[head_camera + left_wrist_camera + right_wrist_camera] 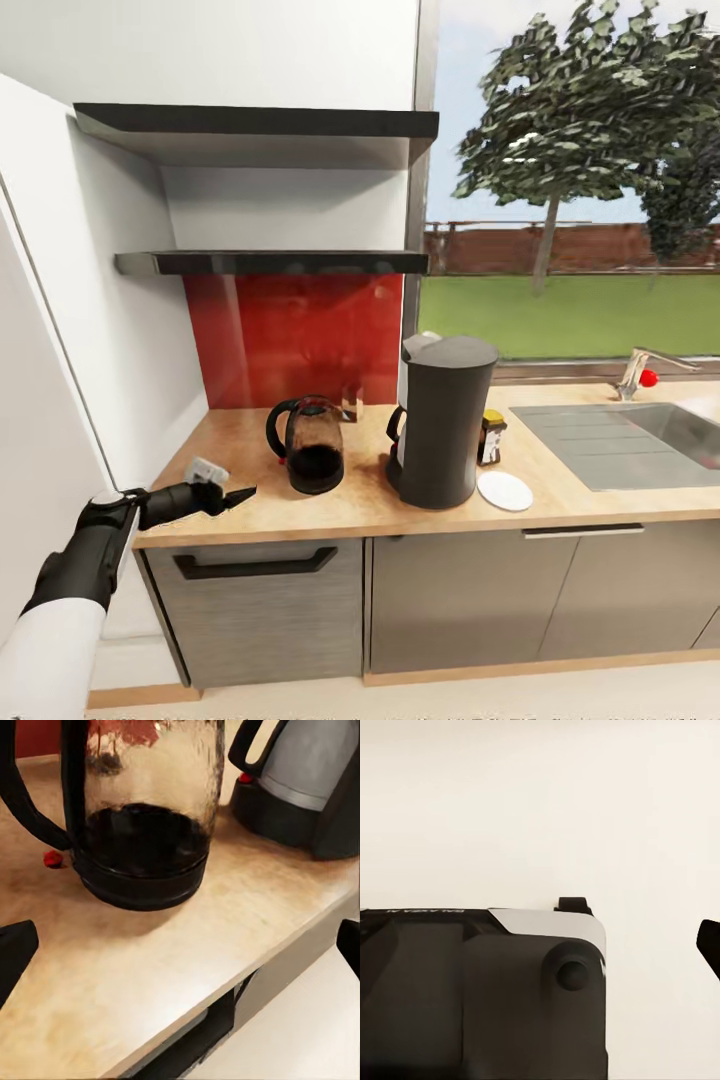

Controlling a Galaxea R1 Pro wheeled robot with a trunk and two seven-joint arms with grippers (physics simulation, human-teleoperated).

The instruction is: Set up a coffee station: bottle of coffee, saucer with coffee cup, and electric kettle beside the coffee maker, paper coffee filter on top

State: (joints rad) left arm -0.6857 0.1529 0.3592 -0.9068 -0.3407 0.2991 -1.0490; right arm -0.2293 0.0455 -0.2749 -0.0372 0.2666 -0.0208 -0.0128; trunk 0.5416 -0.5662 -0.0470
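The dark-grey coffee maker [440,425] stands on the light-wood kitchen countertop [250,500]. A small white bit [428,338] shows at the rear of its top; I cannot tell what it is. The electric kettle [308,445] [142,817] stands just left of the coffee maker [300,780]. The bottle of coffee [491,437] sits at the coffee maker's right, with the white saucer [505,490] in front of it. The kitchen shelf [270,262] is bare. The coffee cup is out of view. My left gripper [234,495] [180,952] hangs open at the counter's front edge, short of the kettle. My right gripper's fingertip [709,945] shows over pale floor.
A steel sink [640,435] with a tap [640,370] lies at the right. A thicker dark shelf [255,122] hangs above the thin one. A small unclear object [352,402] sits by the red backsplash. A white wall stands at the counter's left end.
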